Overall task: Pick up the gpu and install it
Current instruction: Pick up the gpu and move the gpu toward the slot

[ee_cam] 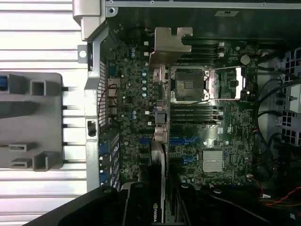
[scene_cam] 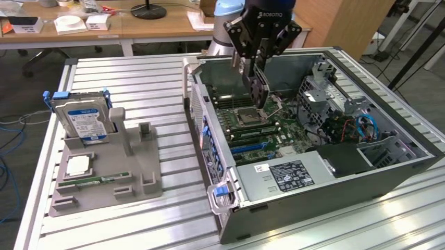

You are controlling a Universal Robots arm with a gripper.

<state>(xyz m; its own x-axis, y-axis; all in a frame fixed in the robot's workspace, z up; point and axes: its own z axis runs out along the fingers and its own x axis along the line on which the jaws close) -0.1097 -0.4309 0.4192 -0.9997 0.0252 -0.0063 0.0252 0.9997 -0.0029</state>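
**Item:** gpu (scene_cam: 259,91) — black card, silver bracket (ee_cam: 168,44) at its far end.

**Location:** it hangs inside the open computer case (scene_cam: 313,208), above the motherboard (scene_cam: 282,138) by the CPU socket (scene_cam: 249,115). As far as you can tell, it touches nothing below.

**Holder:** gripper (scene_cam: 256,70), fingers narrowed onto the card's upper end.

**Step in hand, by judgement:** the card is in hand over the board and not yet seated.

**Seating asks of you:** contact edge in line over a blue expansion slot (scene_cam: 247,149), bracket toward the rear wall, a straight press — no tilt.

**Also present:** grey parts tray (scene_cam: 104,179), well apart on the table.
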